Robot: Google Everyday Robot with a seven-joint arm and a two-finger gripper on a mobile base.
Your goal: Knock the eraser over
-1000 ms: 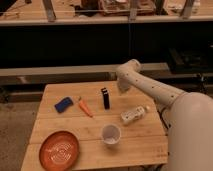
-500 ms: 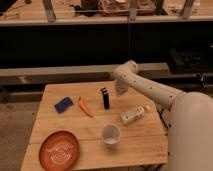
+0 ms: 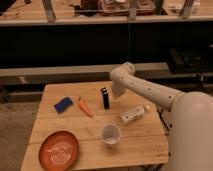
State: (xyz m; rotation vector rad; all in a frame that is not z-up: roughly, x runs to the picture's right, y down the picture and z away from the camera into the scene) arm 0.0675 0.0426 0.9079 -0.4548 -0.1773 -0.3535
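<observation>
Gripper, jaw state unclear, just right of upright eraser; hard swipe could hit carrot beyond

The end effector has apparently edged closer to the eraser.

Gripper poised at three o'clock of the upright eraser, only a narrow gap between. Carrot near at nine o'clock, blue pad beyond. Bottle and cup crowding five and six o'clock; open table boards at twelve.
</observation>
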